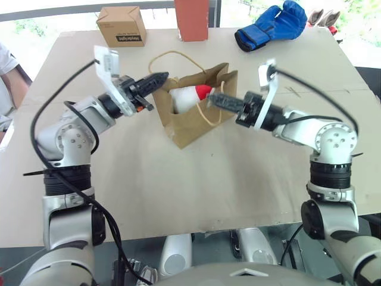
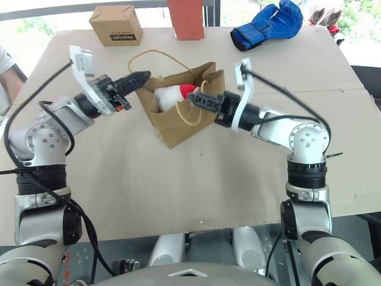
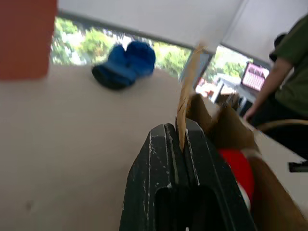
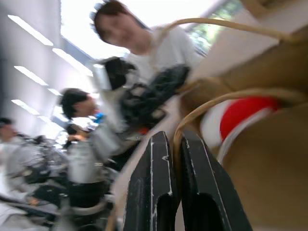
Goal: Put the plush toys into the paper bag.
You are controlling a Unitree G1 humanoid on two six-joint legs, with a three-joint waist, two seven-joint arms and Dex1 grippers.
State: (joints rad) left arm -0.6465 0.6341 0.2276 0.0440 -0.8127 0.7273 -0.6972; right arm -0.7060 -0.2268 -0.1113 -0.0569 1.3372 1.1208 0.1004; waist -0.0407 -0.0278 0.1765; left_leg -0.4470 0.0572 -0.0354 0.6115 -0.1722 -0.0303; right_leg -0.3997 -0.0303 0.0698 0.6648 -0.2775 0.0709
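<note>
You have the left gripper (image 1: 162, 77) pinching the paper bag (image 1: 196, 122) rim and the right gripper (image 1: 213, 100) clamped on a handle, so the white plush toy (image 1: 189, 96) lies between them, red tip toward the right.

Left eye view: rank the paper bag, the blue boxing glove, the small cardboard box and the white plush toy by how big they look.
1. paper bag
2. blue boxing glove
3. small cardboard box
4. white plush toy, partly hidden inside the bag

Glove and box sit farther back, so their true sizes are uncertain.
</note>
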